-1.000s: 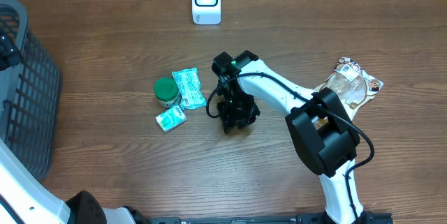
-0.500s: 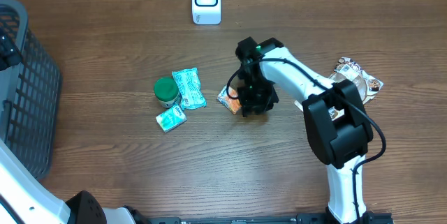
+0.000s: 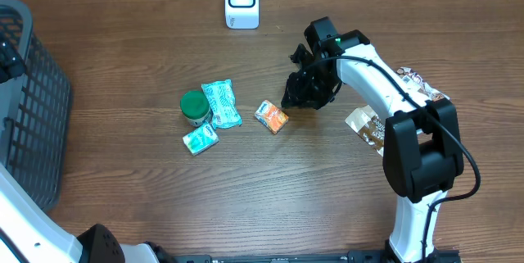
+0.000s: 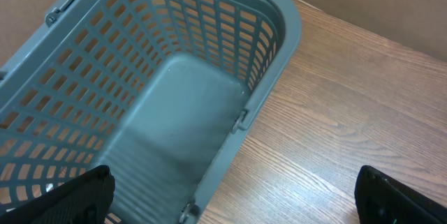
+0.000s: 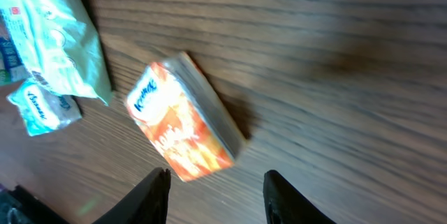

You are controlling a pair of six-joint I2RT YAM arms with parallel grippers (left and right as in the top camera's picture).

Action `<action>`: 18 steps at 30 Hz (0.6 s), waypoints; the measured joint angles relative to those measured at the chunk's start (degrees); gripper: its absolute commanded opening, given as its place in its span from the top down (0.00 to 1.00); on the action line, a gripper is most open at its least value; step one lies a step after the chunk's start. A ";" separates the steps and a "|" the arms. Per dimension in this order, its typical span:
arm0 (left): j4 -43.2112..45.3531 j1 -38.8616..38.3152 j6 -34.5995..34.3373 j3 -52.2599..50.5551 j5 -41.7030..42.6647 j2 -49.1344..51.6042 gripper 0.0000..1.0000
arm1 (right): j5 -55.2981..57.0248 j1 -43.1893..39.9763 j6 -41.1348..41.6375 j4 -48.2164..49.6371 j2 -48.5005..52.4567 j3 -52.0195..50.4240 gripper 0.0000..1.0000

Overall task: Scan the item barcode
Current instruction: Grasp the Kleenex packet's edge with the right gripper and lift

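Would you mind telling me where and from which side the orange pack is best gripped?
Probably from straight above, closing on the two long edges of the orange pack: it lies flat on its broad face, skewed on the table, with free space on both sides.

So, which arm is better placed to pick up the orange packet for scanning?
Right: the right claw hangs open close to the orange packet, which shows in its wrist view. The left claw is over the grey basket at the table's left side.
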 measured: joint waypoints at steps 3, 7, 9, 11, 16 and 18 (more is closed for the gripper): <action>0.00 0.00 0.00 0.00 0.00 0.00 0.00 | -1.20 0.33 -0.02 1.92 0.00 -2.10 0.58; 0.00 0.00 0.00 0.00 0.00 0.00 0.01 | -1.95 0.57 0.07 4.28 0.00 -5.35 0.58; 0.00 0.00 0.00 0.00 0.00 0.00 0.01 | -2.23 0.57 0.00 6.60 0.00 -7.28 0.58; 0.00 0.00 0.00 0.00 0.00 0.00 0.01 | -2.43 0.57 0.07 8.66 0.02 -8.76 0.58; 0.00 0.00 0.00 0.00 0.02 0.00 0.00 | -4.94 0.55 0.07 15.39 0.02 -13.49 0.62; 0.00 0.00 0.00 0.00 0.00 0.00 0.00 | -6.34 0.52 0.00 17.22 -0.07 -14.43 0.69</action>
